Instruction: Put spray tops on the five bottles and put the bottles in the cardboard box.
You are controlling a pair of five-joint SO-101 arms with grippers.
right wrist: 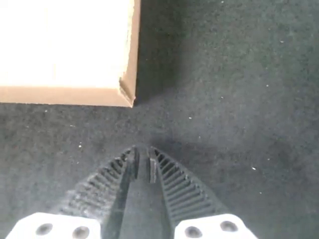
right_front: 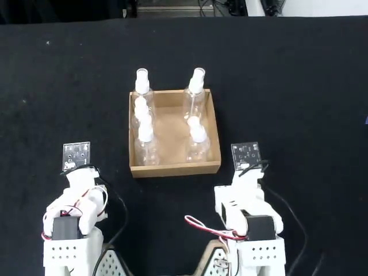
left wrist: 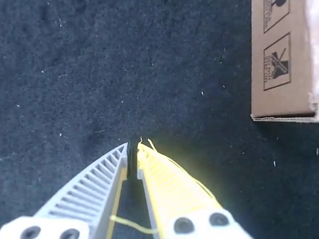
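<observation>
The cardboard box (right_front: 174, 167) sits in the middle of the table with several clear bottles standing inside it, each with a white spray top. Three of them line the left wall, such as one bottle (right_front: 146, 145), and two stand on the right, such as another bottle (right_front: 197, 142). My left gripper (left wrist: 133, 150) is shut over bare black cloth, nothing held, with a corner of the box (left wrist: 284, 64) off to one side. My right gripper (right wrist: 141, 160) is shut too, close to the near right corner of the box (right wrist: 65, 94).
Both arms are folded back at the near edge, the left arm (right_front: 75, 201) and the right arm (right_front: 247, 201), each a little short of the box's front wall. Black cloth covers the table (right_front: 299, 86) all around the box.
</observation>
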